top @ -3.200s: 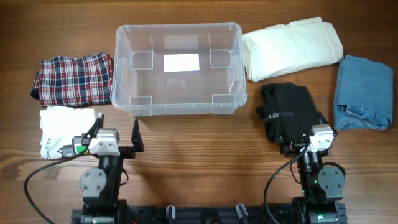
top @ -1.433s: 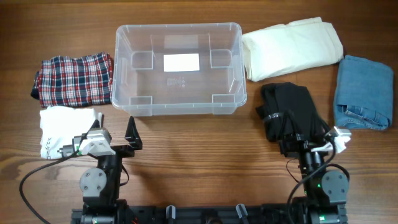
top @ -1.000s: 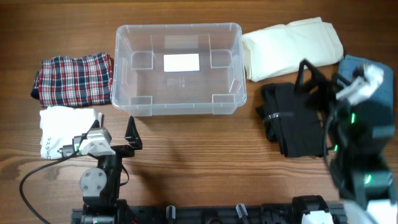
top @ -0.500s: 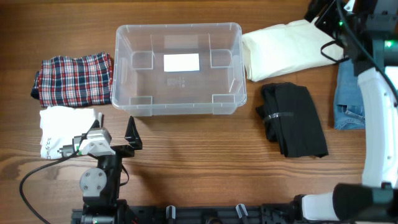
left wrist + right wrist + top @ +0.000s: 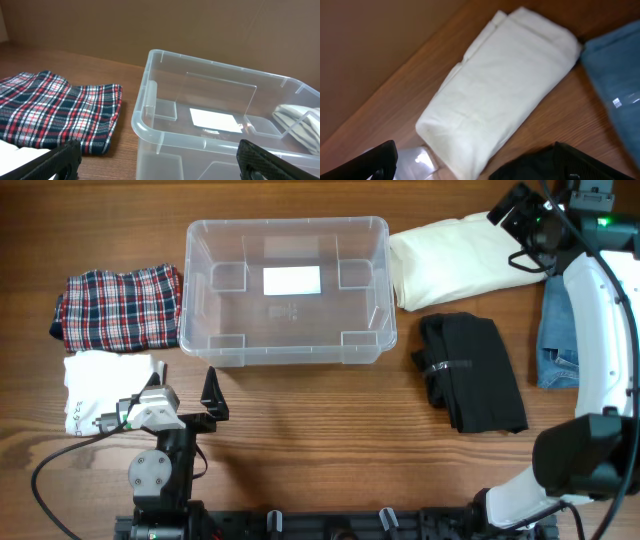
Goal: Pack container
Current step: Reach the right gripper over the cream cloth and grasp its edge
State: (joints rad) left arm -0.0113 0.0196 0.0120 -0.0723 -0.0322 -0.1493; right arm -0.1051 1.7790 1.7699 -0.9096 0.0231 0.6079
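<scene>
At upper centre of the overhead frame, on the brown wooden counter (image 5: 300, 440), sits the clear, colourless rectangular plastic container (image 5: 290, 358), with rounded corners, a thick rim and a white label (image 5: 291, 279) on its base. The left claw (image 5: 157, 162) and right claw (image 5: 472, 162) both gape apart.

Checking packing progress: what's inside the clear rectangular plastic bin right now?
No clothes are inside the clear rectangular plastic bin; only a white label on its base shows. Nothing else covers the floor.

Overhead cam looks straight down; low L-wrist cam shares container (image 5: 285, 330) w/ it.
</scene>
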